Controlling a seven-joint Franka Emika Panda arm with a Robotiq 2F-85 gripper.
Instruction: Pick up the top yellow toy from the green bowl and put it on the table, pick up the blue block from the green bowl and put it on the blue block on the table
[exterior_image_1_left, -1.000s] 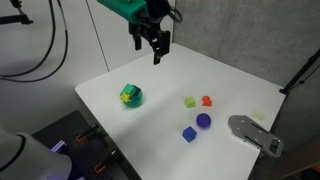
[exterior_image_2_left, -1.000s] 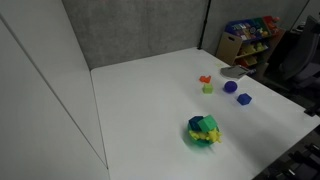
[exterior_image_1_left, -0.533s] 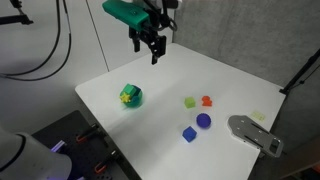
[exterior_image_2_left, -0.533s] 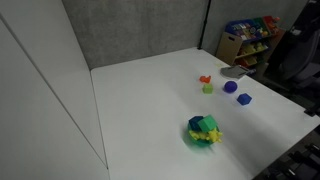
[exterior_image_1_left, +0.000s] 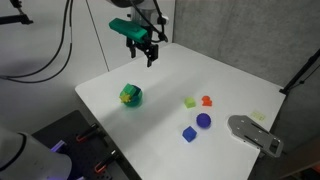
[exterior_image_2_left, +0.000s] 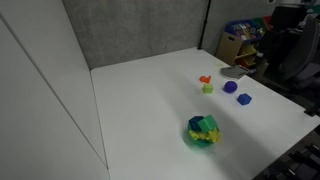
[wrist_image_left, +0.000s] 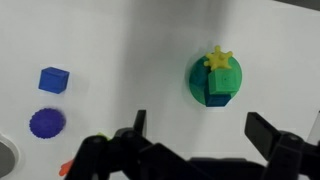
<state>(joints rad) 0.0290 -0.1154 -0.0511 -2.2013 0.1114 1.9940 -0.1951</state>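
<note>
The green bowl (exterior_image_1_left: 131, 96) sits on the white table (exterior_image_1_left: 160, 120) near one edge; it also shows in an exterior view (exterior_image_2_left: 203, 131) and in the wrist view (wrist_image_left: 217, 80). In it lie a yellow star-shaped toy (wrist_image_left: 219, 59), a green block (wrist_image_left: 225, 78) and a blue block (wrist_image_left: 217, 98) partly under the green one. A second blue block (exterior_image_1_left: 188, 133) rests on the table, also in the wrist view (wrist_image_left: 53, 79). My gripper (exterior_image_1_left: 150, 57) hangs open and empty high above the table, away from the bowl; its fingers frame the lower wrist view (wrist_image_left: 197, 130).
A purple round piece (exterior_image_1_left: 204, 121), a yellow-green piece (exterior_image_1_left: 189, 102) and an orange piece (exterior_image_1_left: 207, 100) lie near the blue block. A grey flat object (exterior_image_1_left: 252, 132) lies at the table's edge. Shelves with toys (exterior_image_2_left: 245, 40) stand beyond the table.
The gripper has moved down and toward the bowl's side of the table. The objects on the table have not moved.
</note>
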